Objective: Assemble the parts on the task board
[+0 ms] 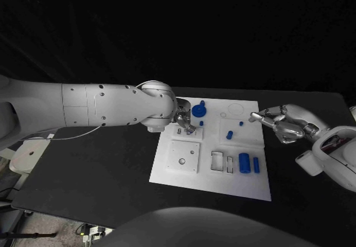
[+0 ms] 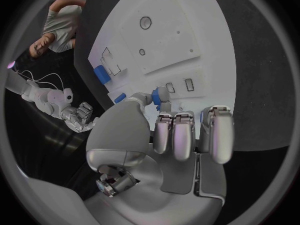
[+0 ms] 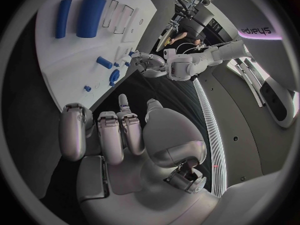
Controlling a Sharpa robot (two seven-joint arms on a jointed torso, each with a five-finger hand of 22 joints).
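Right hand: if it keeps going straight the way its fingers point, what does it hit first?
Likely the small blue peg near the task board edge; the right hand points left across it, holding nothing. Its height above the board is unclear, so it may pass over.

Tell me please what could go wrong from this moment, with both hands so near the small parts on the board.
1. The silver left hand hangs over the white task board, close to the round blue knob-shaped part and a small blue peg; it may knock them.
2. The short blue cylinder lies loose on its side and could roll if touched.
3. The silver right hand hovers at the board's edge near a tiny blue peg and might bump it.
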